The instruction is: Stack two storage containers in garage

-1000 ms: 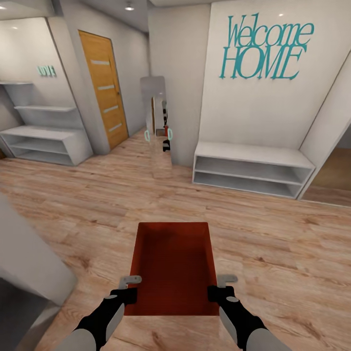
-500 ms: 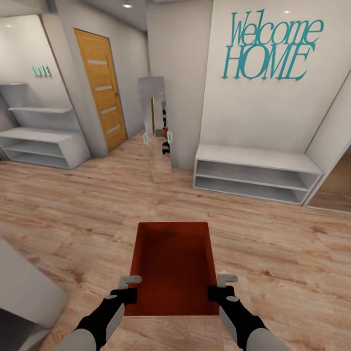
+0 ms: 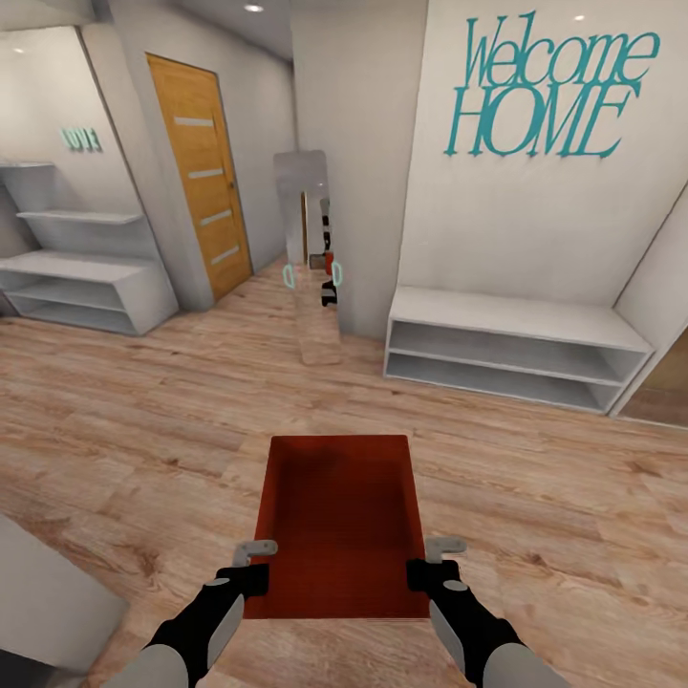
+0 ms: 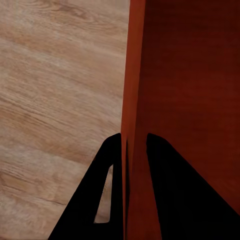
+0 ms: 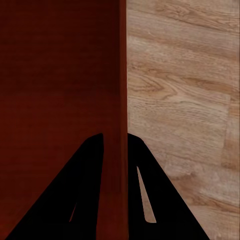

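An orange-red storage container (image 3: 339,521) hangs in front of me over light wood plank flooring, held level between both arms. My left gripper (image 3: 250,573) is shut on its left wall, and in the left wrist view the two black fingers (image 4: 112,185) straddle that wall (image 4: 132,90). On the opposite side, my right gripper (image 3: 426,571) is shut on the right wall; the right wrist view has its fingers (image 5: 90,185) clamped either side of the wall (image 5: 121,75). The bin is open-top with a smooth bottom, and nothing lies in it.
Ahead stands a white wall with teal "Welcome HOME" lettering (image 3: 545,91) above a low white shelf bench (image 3: 511,349). A narrow mirror (image 3: 311,253) leans on the corner, left of it a wooden door (image 3: 203,172). White shelves (image 3: 81,277) stand far left; a grey edge (image 3: 48,602) is near left.
The whole view has shifted: the bench and lettering have slid right and the grey edge at near left has shrunk, so the camera has moved. Both grippers keep the same hold on the container.
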